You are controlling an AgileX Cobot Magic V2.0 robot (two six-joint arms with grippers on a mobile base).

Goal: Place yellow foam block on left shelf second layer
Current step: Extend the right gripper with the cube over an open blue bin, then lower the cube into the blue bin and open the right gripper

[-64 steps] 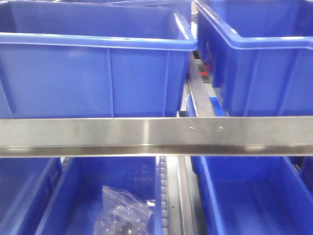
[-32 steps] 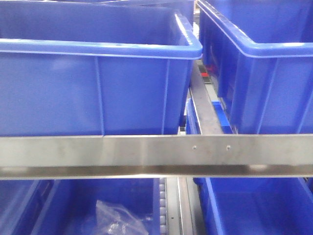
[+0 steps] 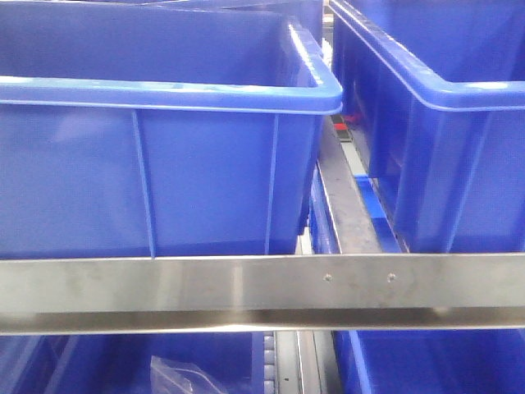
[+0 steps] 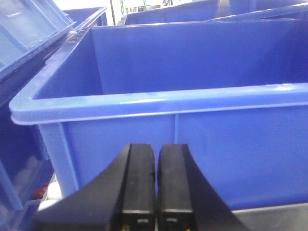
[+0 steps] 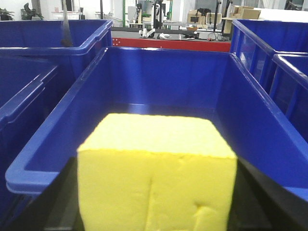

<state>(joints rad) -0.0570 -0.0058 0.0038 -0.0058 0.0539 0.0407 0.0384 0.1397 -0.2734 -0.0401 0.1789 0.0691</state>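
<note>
Filling the lower centre of the right wrist view, the bright yellow cubic foam block [image 5: 156, 175] sits clamped in the right gripper [image 5: 156, 202], before a deep blue plastic bin [image 5: 159, 82]. Low in the left wrist view, the left gripper [image 4: 155, 185] has its black fingers [image 4: 138, 185] pressed together, holding nothing, facing another blue plastic crate [image 4: 192, 144].

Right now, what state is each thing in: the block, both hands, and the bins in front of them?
Block: held in the right hand, in front of a bin, not placed.
Right hand: shut on the block.
Left hand: shut, empty.
Bin ahead of the right hand: open-topped, nothing seen inside.
Bin ahead of the left hand: open-topped, floor hidden.
Plastic bag: crumpled in a lower bin.
</note>
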